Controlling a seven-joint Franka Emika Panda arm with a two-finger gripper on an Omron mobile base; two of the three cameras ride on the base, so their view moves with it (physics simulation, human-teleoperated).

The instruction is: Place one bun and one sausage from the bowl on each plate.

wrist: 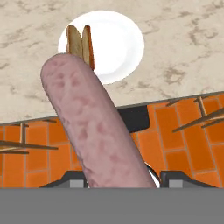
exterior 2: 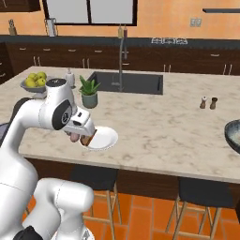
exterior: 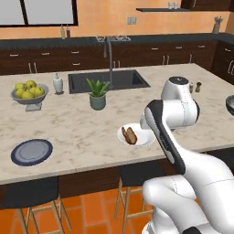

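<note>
My gripper point(wrist: 122, 180) is shut on a pink sausage point(wrist: 92, 122), which stands up between the fingers. It hangs over the counter's front edge, just short of the white plate point(wrist: 122, 48). A split brown bun point(wrist: 81, 43) lies on the left part of that plate. From the right base, the sausage point(exterior 2: 73, 137) hangs under the hand beside the white plate point(exterior 2: 107, 137) and bun point(exterior 2: 86, 139). The dark blue plate point(exterior: 32, 151) lies bare at the counter's front left. The grey-blue bowl point(exterior 2: 233, 135) sits at the far right edge.
A pale bowl of apples point(exterior: 29, 93), a soap dispenser point(exterior: 57, 84), a potted plant point(exterior: 98, 95) and the sink point(exterior: 107, 80) stand further back. Salt and pepper shakers point(exterior 2: 208, 102) are at the right. Stools stand below the counter's front edge.
</note>
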